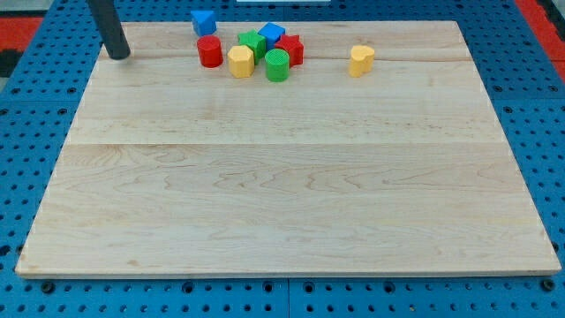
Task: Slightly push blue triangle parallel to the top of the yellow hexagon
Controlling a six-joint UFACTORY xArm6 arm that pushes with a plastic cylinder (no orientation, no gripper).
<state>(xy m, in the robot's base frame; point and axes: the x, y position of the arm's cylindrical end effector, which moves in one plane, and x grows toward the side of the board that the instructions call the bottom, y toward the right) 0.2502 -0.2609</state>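
My tip (118,55) rests on the wooden board near its top left corner, well to the left of all blocks. The blue triangle (204,22) sits at the board's top edge, above the red cylinder (209,52). The yellow hexagon (240,61) lies right of the red cylinder, below and right of the blue triangle. My tip is about a hundred pixels left of and a little below the blue triangle.
A cluster right of the yellow hexagon holds a green star-like block (253,41), a green cylinder (277,64), a second blue block (272,34) and a red block (291,49). A yellow heart-shaped block (360,60) stands apart at the right.
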